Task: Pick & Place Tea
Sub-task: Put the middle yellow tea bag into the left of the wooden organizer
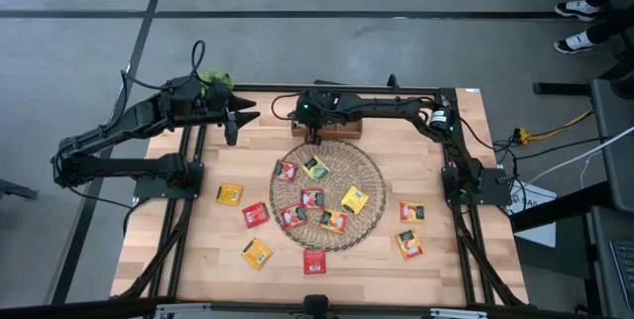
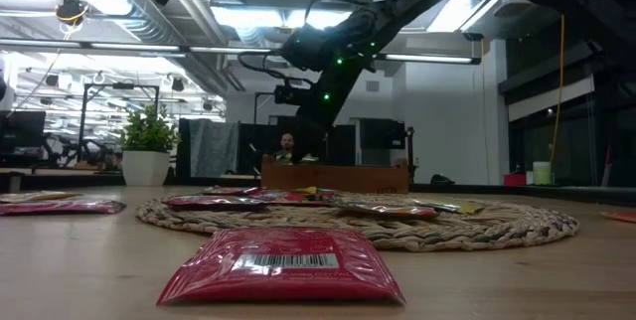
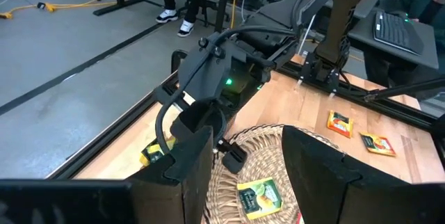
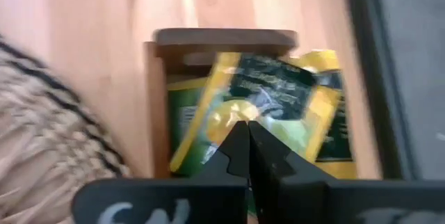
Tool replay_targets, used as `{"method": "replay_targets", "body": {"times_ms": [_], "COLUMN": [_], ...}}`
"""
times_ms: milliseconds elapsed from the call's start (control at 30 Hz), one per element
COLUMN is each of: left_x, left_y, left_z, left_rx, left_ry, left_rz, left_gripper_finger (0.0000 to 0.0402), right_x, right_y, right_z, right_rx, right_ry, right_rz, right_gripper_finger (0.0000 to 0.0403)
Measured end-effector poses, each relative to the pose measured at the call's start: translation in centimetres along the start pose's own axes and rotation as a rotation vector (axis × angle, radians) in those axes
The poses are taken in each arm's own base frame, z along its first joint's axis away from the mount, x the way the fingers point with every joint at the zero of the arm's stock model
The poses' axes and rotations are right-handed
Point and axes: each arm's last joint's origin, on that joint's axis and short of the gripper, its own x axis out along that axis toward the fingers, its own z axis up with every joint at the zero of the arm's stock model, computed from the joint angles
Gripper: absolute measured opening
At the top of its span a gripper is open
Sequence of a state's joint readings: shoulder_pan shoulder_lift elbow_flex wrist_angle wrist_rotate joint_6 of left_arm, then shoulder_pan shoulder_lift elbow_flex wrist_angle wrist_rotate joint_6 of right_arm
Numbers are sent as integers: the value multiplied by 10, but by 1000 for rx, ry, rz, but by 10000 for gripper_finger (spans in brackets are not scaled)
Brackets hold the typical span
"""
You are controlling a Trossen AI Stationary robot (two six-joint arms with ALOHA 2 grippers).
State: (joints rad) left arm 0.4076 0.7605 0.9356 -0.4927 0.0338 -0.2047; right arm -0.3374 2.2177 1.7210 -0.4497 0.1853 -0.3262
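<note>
From above, the right claw hangs over a small wooden box at the far edge of the round wicker mat, while the left claw waits near the bench's far left corner. Tea sachets lie on the mat and scattered on the bench around it. In the low view a red sachet lies nearest, with the mat and box behind. The left wrist view shows the left claw spread, facing the right arm. In the right wrist view the right claw is pressed together just over yellow-green sachets inside the box; whether it pinches one, I cannot tell.
</note>
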Motion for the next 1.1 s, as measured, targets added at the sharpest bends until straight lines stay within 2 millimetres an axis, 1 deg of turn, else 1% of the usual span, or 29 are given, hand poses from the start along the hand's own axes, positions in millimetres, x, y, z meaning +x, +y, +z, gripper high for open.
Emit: {"method": "replay_targets", "body": {"times_ms": [200, 400, 867, 967, 1100], "left_x": [0, 0, 0, 0, 0], "left_y": [0, 0, 0, 0, 0], "left_z": [0, 0, 0, 0, 0], "left_rx": [-1, -1, -2, -3, -3], "left_ry": [0, 0, 0, 0, 0], "left_rz": [0, 0, 0, 0, 0], "left_gripper_finger": [169, 169, 169, 169, 169], "right_x": [0, 0, -1, -4, -12], "right_y": [-3, -4, -4, -5, -11], "right_z": [-1, -2, -3, -1, 4], "right_rx": [0, 15, 195, 264, 338], "right_ry": [28, 44, 51, 34, -17], "right_rz": [-79, -117, -130, -131, -136], "right_gripper_finger": [0, 0, 0, 0, 0]}}
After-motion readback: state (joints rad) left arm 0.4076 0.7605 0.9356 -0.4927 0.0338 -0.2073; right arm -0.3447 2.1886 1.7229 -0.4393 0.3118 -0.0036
